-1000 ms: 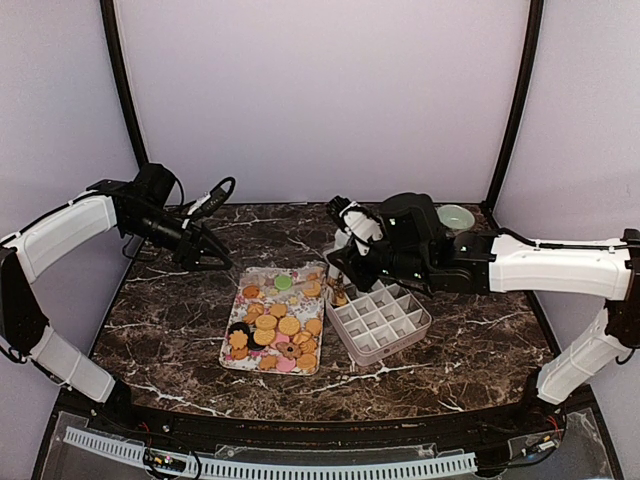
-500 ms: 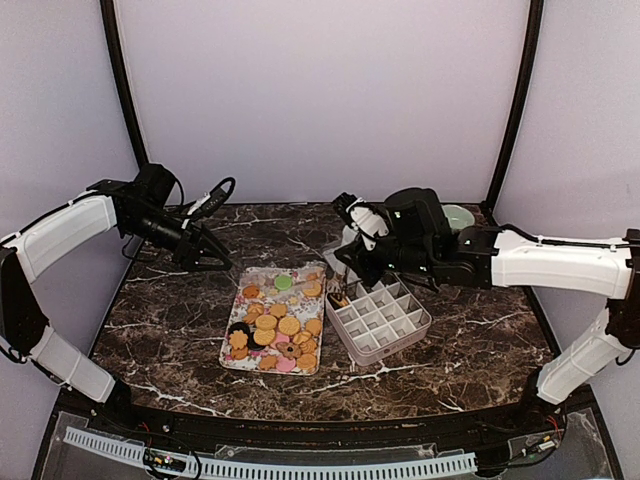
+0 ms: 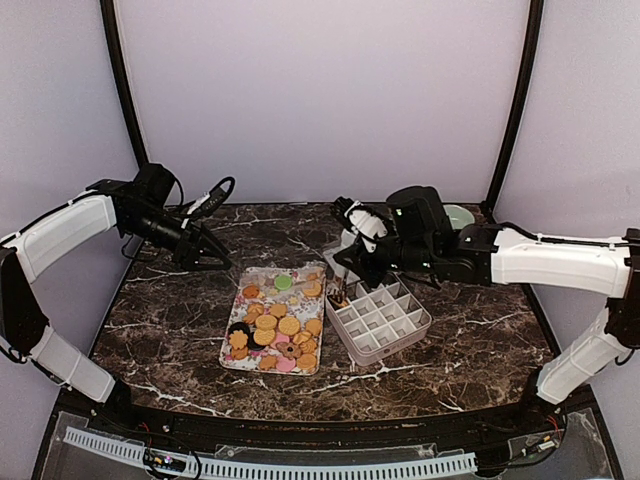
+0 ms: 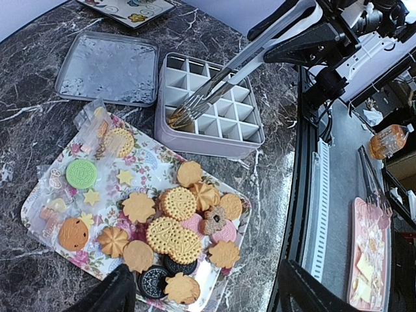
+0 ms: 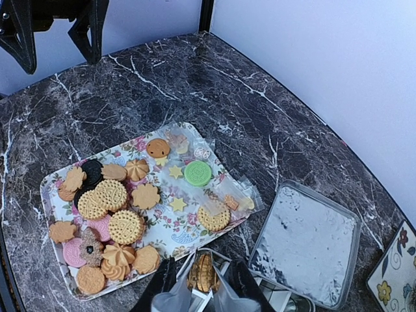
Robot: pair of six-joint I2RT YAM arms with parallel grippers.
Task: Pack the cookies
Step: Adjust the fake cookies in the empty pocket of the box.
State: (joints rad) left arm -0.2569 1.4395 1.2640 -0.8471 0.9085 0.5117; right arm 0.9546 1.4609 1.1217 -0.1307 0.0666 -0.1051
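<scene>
Several cookies (image 3: 272, 325) lie on a floral tray (image 3: 262, 278), also seen in the left wrist view as cookies (image 4: 172, 221) and in the right wrist view as cookies (image 5: 110, 214). My right gripper (image 3: 347, 268) (image 5: 201, 289) is shut on metal tongs (image 4: 240, 65). The tongs pinch one tan cookie (image 5: 204, 273) edge-on over the corner cell of the pink compartment box (image 3: 385, 325) (image 4: 214, 140). My left gripper (image 3: 213, 258) (image 4: 205, 273) hangs open and empty behind the tray's left side.
The box's clear lid (image 5: 305, 237) (image 4: 107, 68) lies on the marble behind the box. A green bowl (image 3: 456, 216) stands at the back right. A floral plate (image 5: 398, 273) sits beyond the lid. Cellophane wrappers (image 5: 234, 192) with small cookies inside lie on the tray's far end.
My right wrist has shifted slightly back and right while the tongs' tips stayed at the box's corner cell. The left arm has not moved.
</scene>
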